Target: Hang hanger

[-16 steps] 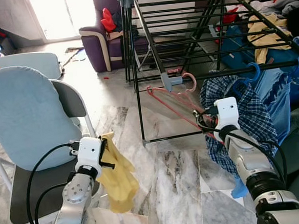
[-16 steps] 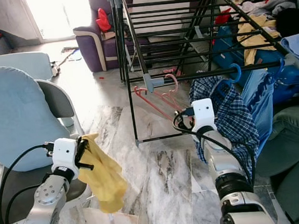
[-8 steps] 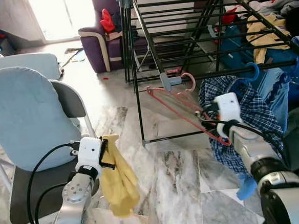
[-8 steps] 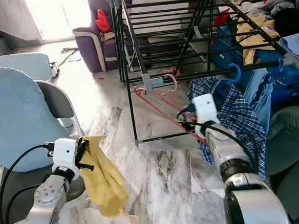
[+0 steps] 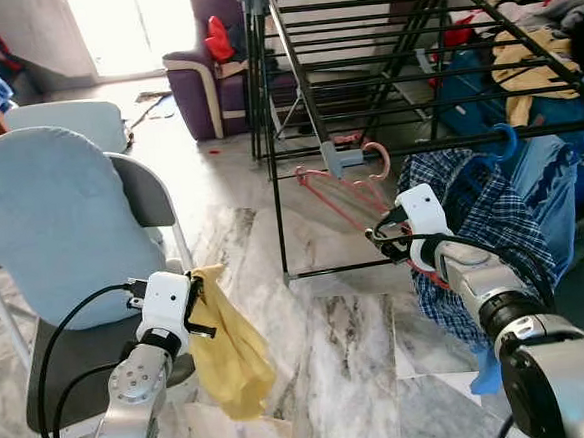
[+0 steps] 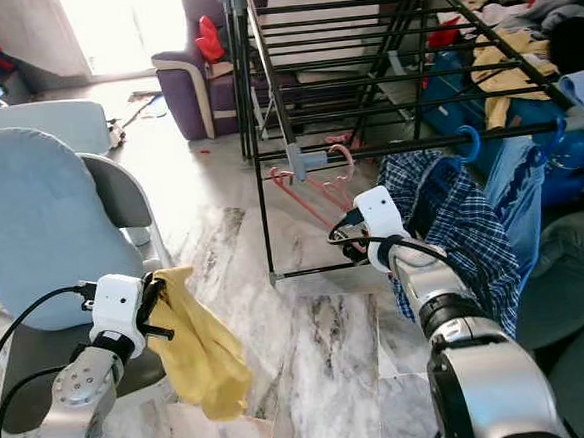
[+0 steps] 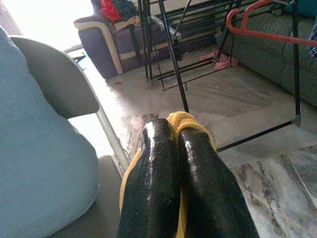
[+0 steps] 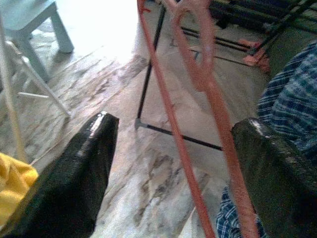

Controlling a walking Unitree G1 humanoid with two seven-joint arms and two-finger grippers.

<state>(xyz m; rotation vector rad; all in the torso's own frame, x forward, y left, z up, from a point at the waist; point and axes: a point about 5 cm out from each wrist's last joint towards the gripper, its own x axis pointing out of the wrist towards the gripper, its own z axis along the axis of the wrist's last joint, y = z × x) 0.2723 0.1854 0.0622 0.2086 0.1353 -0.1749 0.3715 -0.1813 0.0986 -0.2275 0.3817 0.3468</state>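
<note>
**Pink hanger on the rack rail, right end effector spread beside it**

The pink hanger [image 5: 342, 187] hung by its hook from the front rail of the black drying rack [image 5: 291, 59], just beside a grey clip on that rail, with its thin frame slanting down toward the robot's right. The right end effector [image 5: 382, 245] sat low at the hanger's lower end, close against a blue plaid shirt [image 5: 494, 235] that draped from a blue hanger [image 5: 504, 140] on the same rail. In the right wrist view its two black fingers [image 8: 74, 173] stood wide apart, and the pink bars of the hanger ran between them without either finger touching the bars.

The left end effector [image 5: 196, 304] was held out low in front of a grey chair [image 5: 135, 195] with a pale blue cushion [image 5: 52, 226]. Its fingers [image 7: 153, 183] were pressed together on a yellow cloth [image 5: 231, 344], which drooped from them above the marble floor [image 5: 331, 347].

Behind the rack stood a purple armchair [image 5: 197, 80] with a red garment on it, and more clothes lay piled at the far right.
</note>
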